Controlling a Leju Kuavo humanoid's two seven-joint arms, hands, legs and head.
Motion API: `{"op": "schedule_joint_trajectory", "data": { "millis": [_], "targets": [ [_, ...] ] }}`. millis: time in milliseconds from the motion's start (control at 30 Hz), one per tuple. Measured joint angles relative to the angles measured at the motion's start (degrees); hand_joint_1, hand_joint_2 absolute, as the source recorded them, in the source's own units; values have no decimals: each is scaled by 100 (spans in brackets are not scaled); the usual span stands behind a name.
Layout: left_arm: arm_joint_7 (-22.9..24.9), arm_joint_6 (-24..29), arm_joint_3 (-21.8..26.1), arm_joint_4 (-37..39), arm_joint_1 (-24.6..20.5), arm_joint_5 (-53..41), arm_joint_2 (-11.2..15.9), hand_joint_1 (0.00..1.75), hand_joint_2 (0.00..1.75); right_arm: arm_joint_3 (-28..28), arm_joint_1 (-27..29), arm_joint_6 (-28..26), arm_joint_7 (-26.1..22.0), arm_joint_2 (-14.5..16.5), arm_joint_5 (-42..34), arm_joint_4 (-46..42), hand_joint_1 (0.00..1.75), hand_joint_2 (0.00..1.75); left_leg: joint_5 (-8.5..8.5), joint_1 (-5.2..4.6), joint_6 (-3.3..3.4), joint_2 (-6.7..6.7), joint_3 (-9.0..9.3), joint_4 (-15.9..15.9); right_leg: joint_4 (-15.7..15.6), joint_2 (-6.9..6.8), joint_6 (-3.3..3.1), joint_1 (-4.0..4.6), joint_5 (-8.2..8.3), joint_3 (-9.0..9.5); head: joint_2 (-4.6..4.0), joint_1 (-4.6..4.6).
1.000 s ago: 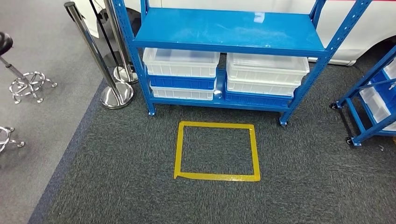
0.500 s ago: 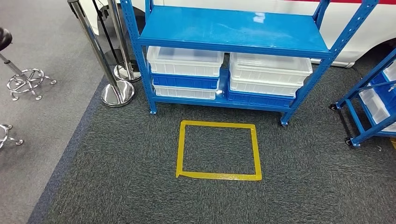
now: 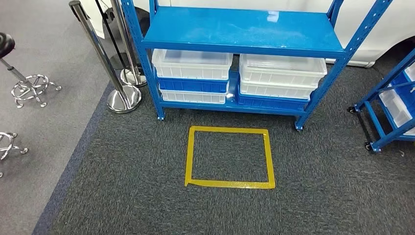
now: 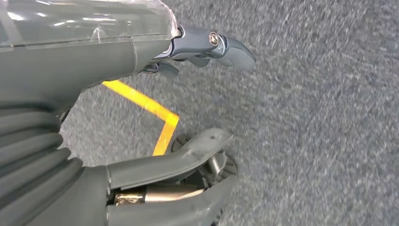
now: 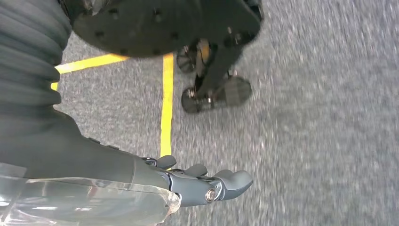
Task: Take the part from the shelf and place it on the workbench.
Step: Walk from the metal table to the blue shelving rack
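Both hands hang beside the robot over the carpet, holding nothing. The left hand (image 4: 207, 47) shows its fingers loosely apart and extended, and the right hand (image 5: 207, 181) looks the same, fingers slack and empty, each well above the grey carpet (image 3: 122, 196).

Below them lie strips of yellow tape by the robot's base, apart from the yellow tape square (image 3: 228, 156) directly in front of the blue shelf (image 3: 244, 29). The shelf's top deck appears bare apart from a pale glare, and no part can be made out on it; if the part is here, it is likely inside one of the stacked white and blue bins (image 3: 192, 73) on the lower level, whose contents are too faint to tell.

The chief risk, judging from this stance, is reaching from too far back: the robot stands short of the tape square, so an arm stretched from here could clip the shelf's front edge or upright posts. The low bins sit under the deck, leaving tight headroom for a hand.

Room is open across the carpet ahead. On the left stand chrome barrier posts (image 3: 120, 95) close to the shelf's leg, with stool bases (image 3: 29, 88) further off; on the right a wheeled blue cart (image 3: 386, 112) narrows the way.
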Motion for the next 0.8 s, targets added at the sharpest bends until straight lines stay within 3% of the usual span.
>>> {"op": "schedule_joint_trajectory", "data": {
  "millis": [100,133,167,200,267,333,400,800],
  "targets": [
    [-25,-147,12,0,9,85,1,0,175,-27,-3,86,1,0,-27,0,0,175,-510,23,-43,0,-483,1032,-6,-15,-55,10,-1,4,0,1],
    [-26,-199,22,0,12,116,2,0,175,-41,-2,120,10,1,-47,0,0,175,-556,33,-63,1,-587,1247,5,-16,-62,8,-7,3,0,0],
    [-9,-228,33,0,15,142,5,0,175,-58,-2,138,37,2,-70,1,0,175,-496,48,-96,1,-598,1267,23,-16,-65,1,-16,0,0,1],
    [26,-227,45,0,15,158,10,0,175,-77,-2,131,89,4,-95,1,0,175,-343,75,-142,2,-508,1082,54,-13,-63,-12,-34,-3,0,0],
    [118,-172,62,2,8,163,13,0,175,-114,-3,56,219,4,-123,0,0,175,-1,154,-280,-3,-155,366,172,1,-20,-27,-104,-34,0,-2],
    [156,-161,76,8,-2,160,5,0,175,-137,-5,-42,288,-1,-109,-3,0,175,120,194,-256,-32,52,-70,313,17,44,-7,-185,-95,0,7],
    [146,-180,85,13,-1,148,5,0,175,-144,-5,-95,296,-3,-84,-4,0,175,102,172,-151,-53,55,-99,360,29,82,5,-208,-129,0,15],
    [166,-129,64,13,1,-34,40,0,175,-144,-4,-42,302,9,11,0,0,175,91,118,-117,-47,48,-97,291,41,144,-19,-167,-107,0,14]
  ]
}}
